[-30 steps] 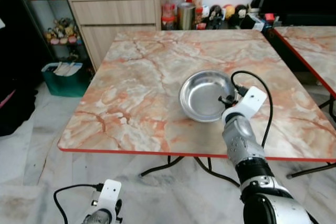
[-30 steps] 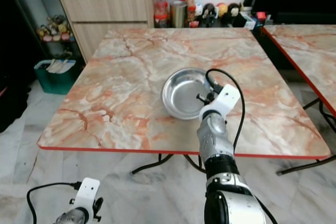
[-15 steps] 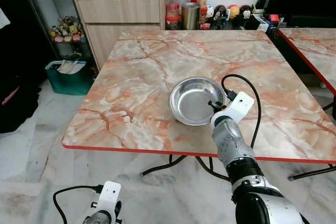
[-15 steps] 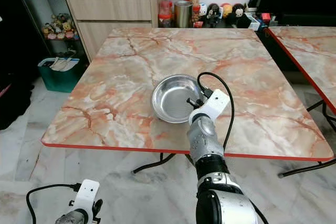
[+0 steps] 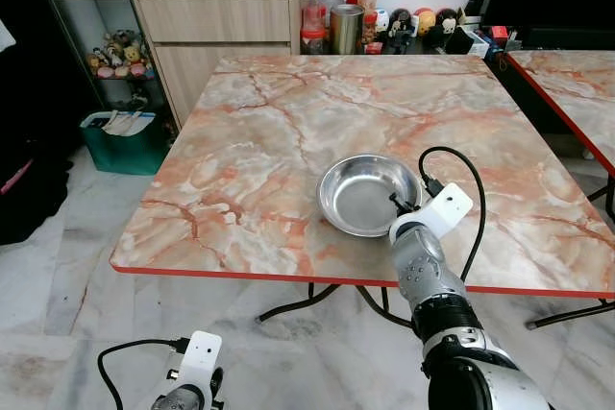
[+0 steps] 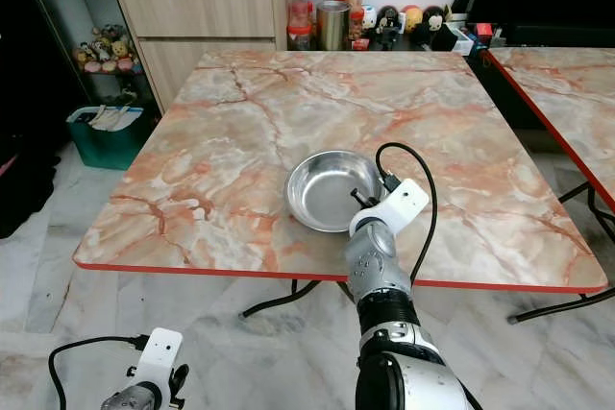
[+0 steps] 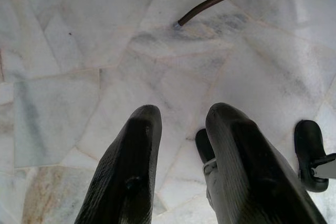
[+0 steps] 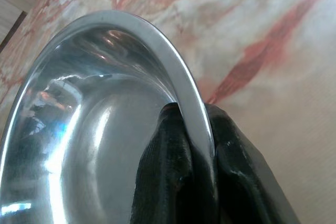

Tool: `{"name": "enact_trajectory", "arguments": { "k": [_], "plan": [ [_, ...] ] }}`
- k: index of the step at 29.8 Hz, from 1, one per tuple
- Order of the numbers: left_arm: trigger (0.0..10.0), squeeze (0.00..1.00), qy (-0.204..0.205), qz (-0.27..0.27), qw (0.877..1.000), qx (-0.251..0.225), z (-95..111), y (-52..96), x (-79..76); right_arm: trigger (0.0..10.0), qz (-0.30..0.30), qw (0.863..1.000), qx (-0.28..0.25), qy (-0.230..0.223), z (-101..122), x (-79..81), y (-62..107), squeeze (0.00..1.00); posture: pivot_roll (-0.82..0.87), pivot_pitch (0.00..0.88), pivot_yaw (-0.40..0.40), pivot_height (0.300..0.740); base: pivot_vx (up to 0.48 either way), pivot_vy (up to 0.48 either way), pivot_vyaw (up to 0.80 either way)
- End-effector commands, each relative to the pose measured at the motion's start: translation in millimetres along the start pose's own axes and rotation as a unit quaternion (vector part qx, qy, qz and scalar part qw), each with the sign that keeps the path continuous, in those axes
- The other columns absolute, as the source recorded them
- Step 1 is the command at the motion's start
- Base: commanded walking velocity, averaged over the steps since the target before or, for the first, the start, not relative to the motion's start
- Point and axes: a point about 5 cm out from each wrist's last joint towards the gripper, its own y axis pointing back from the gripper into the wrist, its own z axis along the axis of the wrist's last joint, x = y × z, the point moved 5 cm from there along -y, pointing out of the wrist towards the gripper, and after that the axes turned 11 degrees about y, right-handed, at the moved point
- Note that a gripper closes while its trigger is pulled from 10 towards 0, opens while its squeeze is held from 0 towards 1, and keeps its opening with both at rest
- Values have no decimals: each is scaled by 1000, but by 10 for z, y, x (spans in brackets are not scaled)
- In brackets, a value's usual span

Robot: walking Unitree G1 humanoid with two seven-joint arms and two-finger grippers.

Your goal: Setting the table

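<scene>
Up close in the right wrist view: right end effector (image 8: 191, 153) clamped on the rim of the steel bowl (image 8: 89, 129), one black finger (image 8: 163, 166) inside, the other outside. Head views hide that pinch behind the wrist, but show the bowl (image 5: 368, 195) held tilted just over the table (image 5: 269, 132) near the front edge, right-of-centre. Round, shiny, shallow; tabletop orange-veined marble with red edging. Down low, left end effector (image 7: 181, 116) hanging over pale marble floor (image 7: 79, 40), textured fingers slightly apart, holding nothing.
</scene>
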Motion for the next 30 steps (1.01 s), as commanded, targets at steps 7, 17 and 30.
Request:
{"name": "enact_trajectory", "arguments": {
  "k": [7, 17, 30],
  "plan": [
    [10000, 0, -1, 5, 1000, 2, 21, -2, 66, 10000, 4, 1000, 2, -19, 9, 85, 33, 0, 0, 0, 23, 736, 0, 0, 0],
    [10000, 0, -2, 4, 1000, 0, 34, -3, 68, 10000, -14, 1000, 4, -15, -27, 54, 55, 0, -2, 0, 25, 736, 0, 0, 0],
    [10000, 0, 0, 5, 1000, -1, 27, 1, 75, 10000, -13, 1000, 11, -18, -59, 87, 73, 1000, 3, 0, 24, 736, 0, 0, 0]
  ]
}}
